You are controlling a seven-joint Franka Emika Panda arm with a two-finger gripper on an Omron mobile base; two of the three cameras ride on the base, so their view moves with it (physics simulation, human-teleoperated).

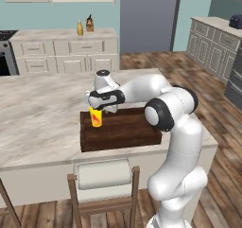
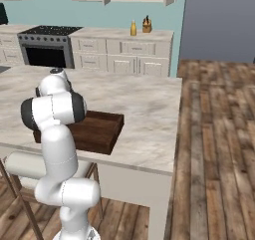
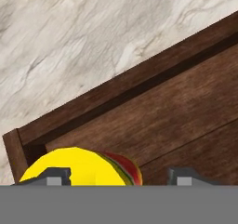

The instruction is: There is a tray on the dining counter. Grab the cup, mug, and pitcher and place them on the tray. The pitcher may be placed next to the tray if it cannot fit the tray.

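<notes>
The yellow cup (image 1: 96, 117) with its red-orange mark stands upright in the left end of the dark wooden tray (image 1: 127, 130), which lies on the dining counter (image 1: 42, 118). My gripper (image 1: 97, 109) hangs right over the cup, open. In the hand view the fingertips stand wide apart, the left one over the cup (image 3: 79, 165), and the right one is clear of it. That view also shows the tray (image 3: 176, 111) corner. The mustard pitcher (image 1: 80, 28) stands on the far wall counter; from the right I see the pitcher (image 2: 133, 28) there too. The mug is out of view.
A brown knife block (image 1: 89, 23) stands beside the pitcher. A wooden stool with a pale back (image 1: 104, 175) stands against the dining counter's near edge below the tray. A stove (image 2: 47, 47) sits left of the wall counter. More cabinets (image 1: 212, 42) line the right wall.
</notes>
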